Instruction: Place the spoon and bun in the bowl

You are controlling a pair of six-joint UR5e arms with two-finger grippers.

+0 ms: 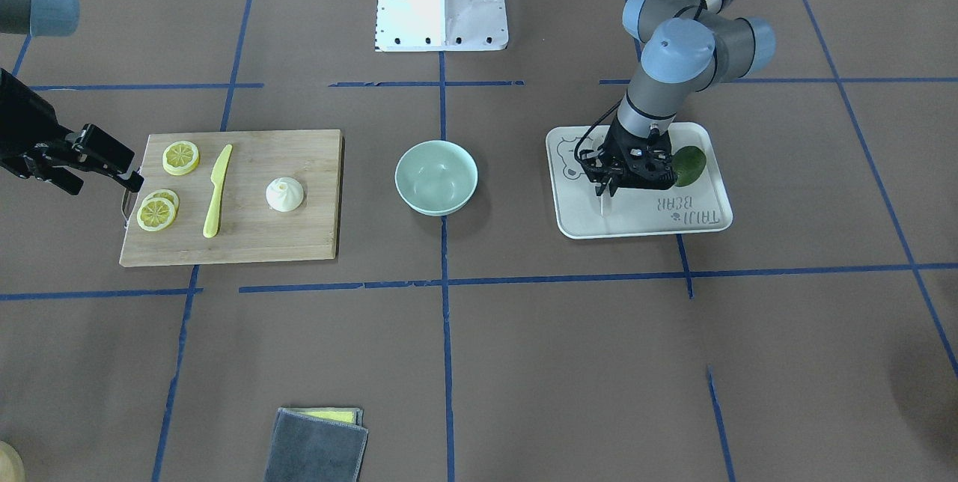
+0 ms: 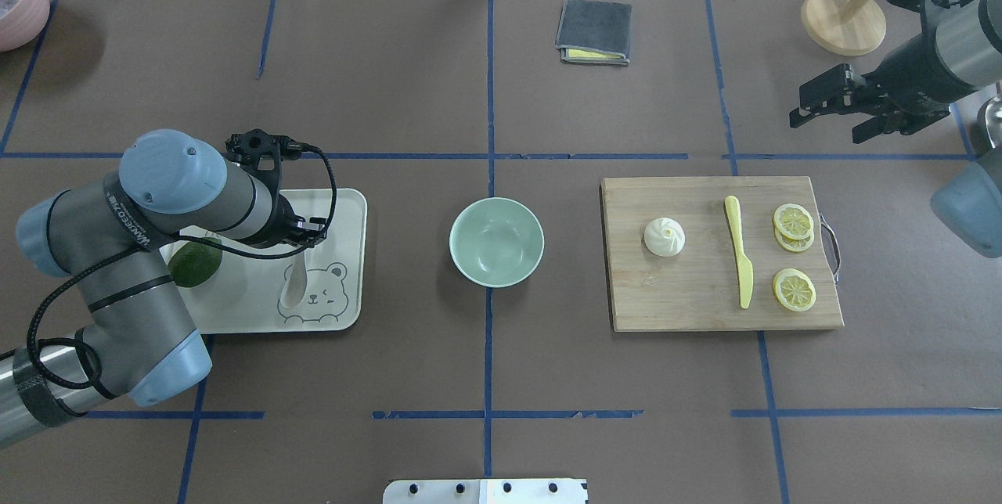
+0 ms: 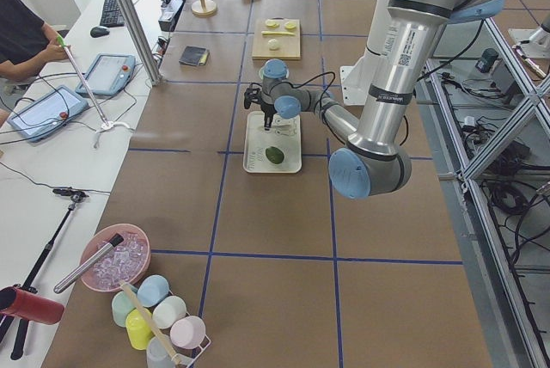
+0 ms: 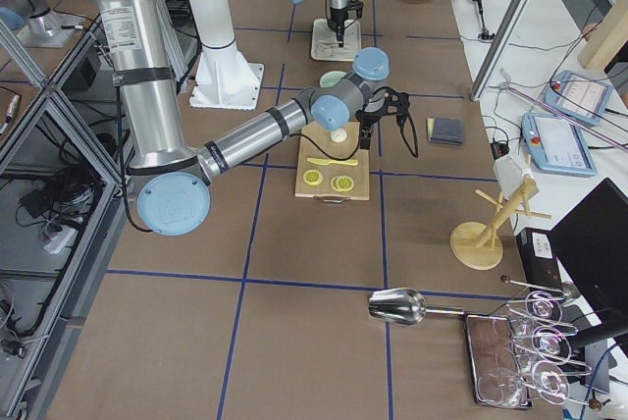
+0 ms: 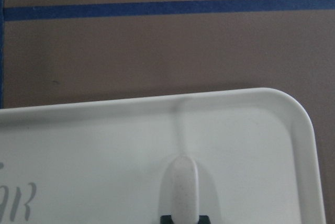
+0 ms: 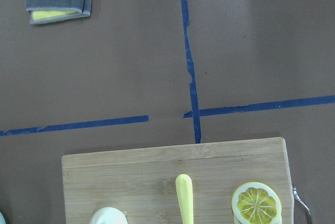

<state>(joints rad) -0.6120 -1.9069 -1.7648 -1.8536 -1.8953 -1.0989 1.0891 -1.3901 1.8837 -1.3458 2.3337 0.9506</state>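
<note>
We are judging the task as barely begun; the round pale mint-green bowl (image 1: 436, 168) is sitting empty on the brown paper-covered desk (image 1: 524, 355), between the two claws and well apart from each. The left claw (image 1: 605, 191) is standing low over the white rectangular bear-printed tray (image 1: 644, 221), its jaws drawn narrow on the small pale beige-grey plastic spoon (image 5: 180, 187), whose rounded end is showing just ahead of the fingertips; we are not able to tell whether the spoon is clearing the tray. The right claw (image 1: 105, 184) is hanging spread wide and empty; the small white pleated bun (image 1: 284, 194) is lying on the wooden cutting board (image 1: 299, 242), on the bowl side of that claw and apart from it. By our reckoning, both carries into the bowl are waiting to be done.
</note>
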